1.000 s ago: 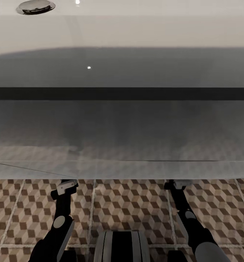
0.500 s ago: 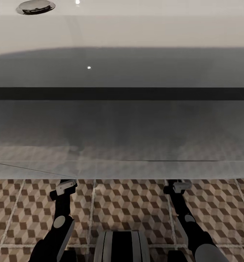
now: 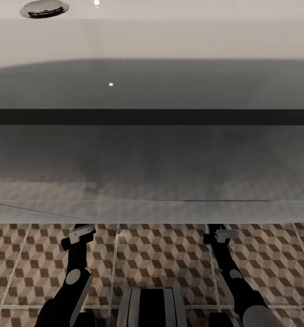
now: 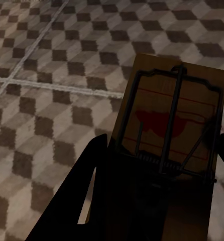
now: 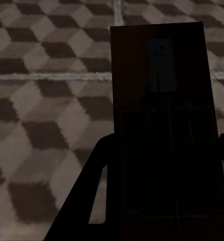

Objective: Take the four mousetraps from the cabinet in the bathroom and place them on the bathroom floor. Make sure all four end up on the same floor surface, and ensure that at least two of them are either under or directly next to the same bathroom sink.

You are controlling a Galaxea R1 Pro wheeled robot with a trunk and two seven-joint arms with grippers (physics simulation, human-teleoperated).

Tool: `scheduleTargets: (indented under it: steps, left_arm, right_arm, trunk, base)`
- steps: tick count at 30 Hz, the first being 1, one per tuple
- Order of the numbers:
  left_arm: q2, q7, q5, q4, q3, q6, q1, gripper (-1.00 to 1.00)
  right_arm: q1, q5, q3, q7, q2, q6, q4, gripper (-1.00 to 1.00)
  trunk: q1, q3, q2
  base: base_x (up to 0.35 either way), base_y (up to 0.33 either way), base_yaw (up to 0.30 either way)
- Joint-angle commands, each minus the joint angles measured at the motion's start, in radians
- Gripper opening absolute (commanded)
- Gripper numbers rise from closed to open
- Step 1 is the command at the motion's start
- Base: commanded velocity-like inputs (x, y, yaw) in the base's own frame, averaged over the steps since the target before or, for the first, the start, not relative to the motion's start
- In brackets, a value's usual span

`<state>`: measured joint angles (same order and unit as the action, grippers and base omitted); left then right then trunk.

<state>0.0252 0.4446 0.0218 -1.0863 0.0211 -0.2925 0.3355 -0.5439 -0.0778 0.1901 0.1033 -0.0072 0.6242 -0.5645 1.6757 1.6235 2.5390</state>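
Note:
The white sink [image 3: 170, 38] spans the head view, its grey underside and dark band over the cube-patterned bathroom floor [image 3: 163, 254]. Both forearms reach under its front edge, which hides their fingers. In the left wrist view my left gripper [image 4: 159, 165] is shut on a tan mousetrap [image 4: 175, 113] with a black spring bar and red mark, held just above the tiles. In the right wrist view my right gripper [image 5: 164, 150] is shut on a second mousetrap [image 5: 157, 75], dark in shadow, over the floor [image 5: 41, 100]. The cabinet is out of view.
A chrome drain plug [image 3: 44, 7] sits in the basin at the far left. My base [image 3: 152, 306] stands on the tiles between the arms. Pale grout lines cross the floor [image 4: 51, 85] under the left gripper.
Both wrists have slid slightly back toward my base from under the sink's edge. The sink and the camera have not moved.

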Motion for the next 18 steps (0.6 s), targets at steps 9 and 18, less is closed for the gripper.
scheduleTargets:
  steps: [9, 18]
  left_arm:
    - [-0.001, 0.004, 0.004, 0.001, 0.002, -0.001, 0.000, -1.00]
    - [-0.001, 0.004, 0.003, -0.001, 0.000, -0.001, 0.000, -1.00]
  right_arm:
    - [-0.001, -0.007, 0.005, 0.004, 0.001, 0.000, 0.034, -1.00]
    - [-0.001, -0.007, 0.005, 0.002, -0.003, -0.012, 0.081, -1.00]
  trunk:
    - [0.000, 0.000, 0.000]
    - [0.000, 0.000, 0.000]
  base:
    - [0.000, 0.000, 0.000]
    - [0.000, 0.000, 0.000]
